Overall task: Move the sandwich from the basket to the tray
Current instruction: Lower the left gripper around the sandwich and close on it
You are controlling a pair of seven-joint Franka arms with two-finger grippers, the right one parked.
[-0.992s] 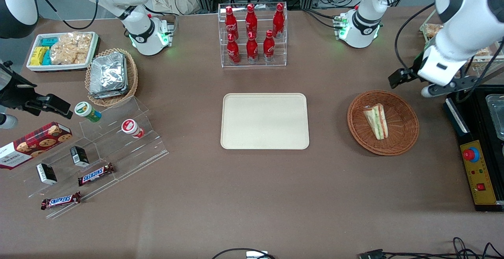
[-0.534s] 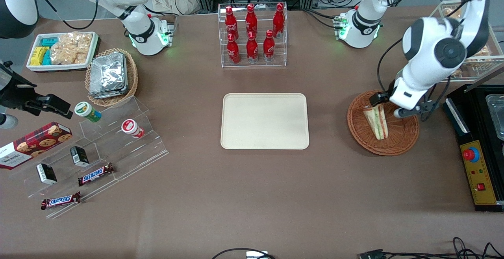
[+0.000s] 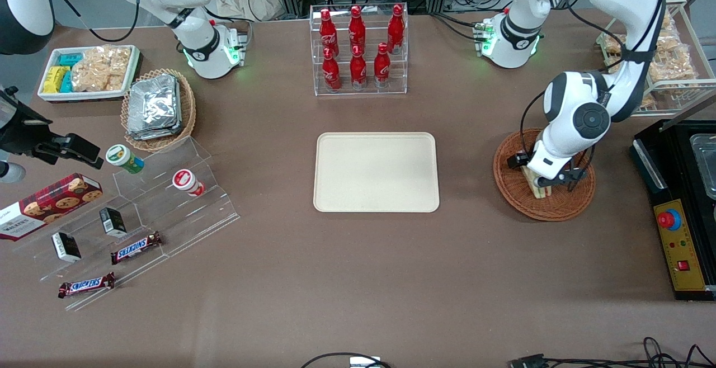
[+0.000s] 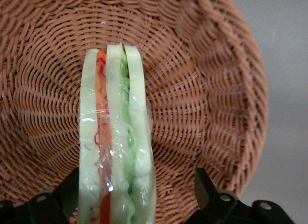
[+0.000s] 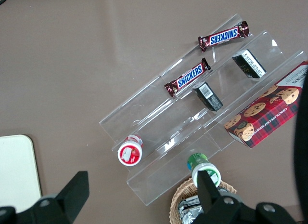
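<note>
The sandwich (image 3: 540, 192) lies in the reddish-brown wicker basket (image 3: 562, 207), toward the working arm's end of the table. My left gripper (image 3: 545, 180) is down inside the basket, and the arm covers most of the sandwich in the front view. In the left wrist view the wrapped sandwich (image 4: 115, 137) stands on edge on the basket's weave (image 4: 207, 89). The gripper (image 4: 136, 190) is open and straddles the sandwich. One black finger sits close against the bread and the other finger (image 4: 204, 183) stands well clear of it. The cream tray (image 3: 376, 172) lies bare at mid-table.
A clear rack of red cola bottles (image 3: 358, 49) stands farther from the camera than the tray. A black control box (image 3: 679, 234) lies beside the basket at the table's end, with a wire rack of snack bags (image 3: 671, 60). A tan basket of foil packets (image 3: 158, 108) lies toward the parked arm's end.
The left arm has swung from beside the basket to over it and come down. Its gripper now sits around the sandwich, which has not moved.
</note>
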